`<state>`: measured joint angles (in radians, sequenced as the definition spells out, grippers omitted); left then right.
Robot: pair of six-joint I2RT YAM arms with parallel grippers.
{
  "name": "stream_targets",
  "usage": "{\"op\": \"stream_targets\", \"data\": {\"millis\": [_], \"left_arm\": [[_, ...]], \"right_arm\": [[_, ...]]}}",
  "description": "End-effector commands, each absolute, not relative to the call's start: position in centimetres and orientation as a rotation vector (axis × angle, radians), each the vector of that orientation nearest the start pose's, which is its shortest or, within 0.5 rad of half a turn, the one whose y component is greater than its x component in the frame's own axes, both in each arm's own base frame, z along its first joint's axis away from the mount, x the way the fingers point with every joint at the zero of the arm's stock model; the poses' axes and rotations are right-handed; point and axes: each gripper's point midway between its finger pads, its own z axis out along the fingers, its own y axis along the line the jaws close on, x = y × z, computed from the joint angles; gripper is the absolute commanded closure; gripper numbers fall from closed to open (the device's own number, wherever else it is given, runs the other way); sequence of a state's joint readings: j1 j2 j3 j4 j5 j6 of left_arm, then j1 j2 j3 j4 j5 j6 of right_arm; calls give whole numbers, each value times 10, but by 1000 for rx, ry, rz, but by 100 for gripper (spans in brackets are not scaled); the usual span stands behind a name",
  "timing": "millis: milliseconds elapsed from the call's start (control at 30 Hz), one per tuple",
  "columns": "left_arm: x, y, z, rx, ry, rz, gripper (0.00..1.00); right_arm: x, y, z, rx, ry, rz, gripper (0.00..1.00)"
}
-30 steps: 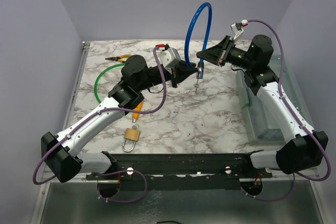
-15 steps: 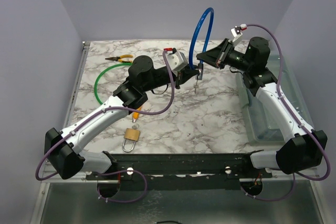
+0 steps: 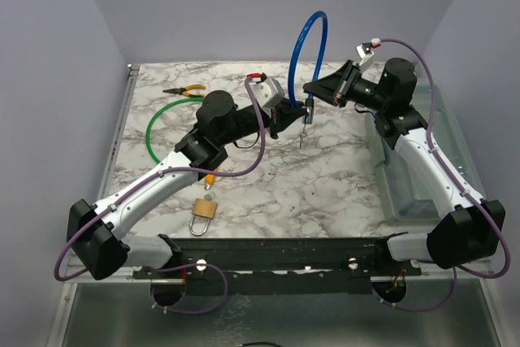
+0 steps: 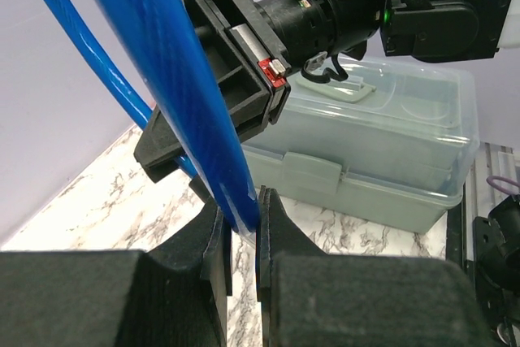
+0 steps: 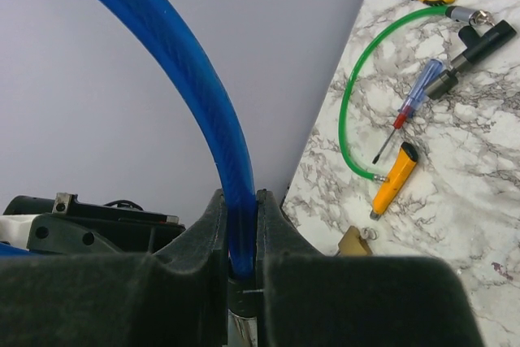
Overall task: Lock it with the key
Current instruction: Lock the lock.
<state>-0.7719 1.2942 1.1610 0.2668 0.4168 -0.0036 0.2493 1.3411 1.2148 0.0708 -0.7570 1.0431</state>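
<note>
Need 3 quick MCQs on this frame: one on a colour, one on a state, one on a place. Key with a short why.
1. The cable gripped by the left pincer and the right pincer is:
A. green
B. blue
C. red

2. The left pincer is:
A. wide open
B. shut on the cable
C. out of every view

3. The brass padlock is:
A. on the table, near its front edge
B. threaded on the cable
C. in the right pincer

Key:
1 B: both wrist views show a blue cable running down between the fingers.
2 B: in the left wrist view the fingers press the cable from both sides.
3 A: the top view shows it lying on the marble beside the left arm, apart from both pincers.
</note>
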Motion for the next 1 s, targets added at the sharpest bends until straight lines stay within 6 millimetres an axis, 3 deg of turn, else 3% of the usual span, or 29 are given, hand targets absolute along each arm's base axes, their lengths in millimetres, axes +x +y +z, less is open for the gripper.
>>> {"op": "stream_targets", "data": {"millis": [0, 267, 400, 600, 800, 967], "left_arm": [[263, -349, 378, 871, 1282, -908, 90], [266, -335, 399, 843, 1254, -825, 79], [264, -333, 401, 844, 1252, -823, 62], [264, -328, 407, 798, 1273, -827, 44], [250, -317, 404, 730, 1325, -905, 42], [242, -316, 372, 693, 1460, -974, 51]], "right_arm": [[323, 242, 384, 2, 1808, 1620, 100], [326, 243, 385, -18, 1796, 1615, 100], [329, 243, 387, -15, 1792, 1617, 100], [329, 243, 390, -19, 1786, 1617, 100], [335, 241, 394, 8, 1771, 1602, 100], [350, 238, 394, 87, 1787, 1559, 100]]}}
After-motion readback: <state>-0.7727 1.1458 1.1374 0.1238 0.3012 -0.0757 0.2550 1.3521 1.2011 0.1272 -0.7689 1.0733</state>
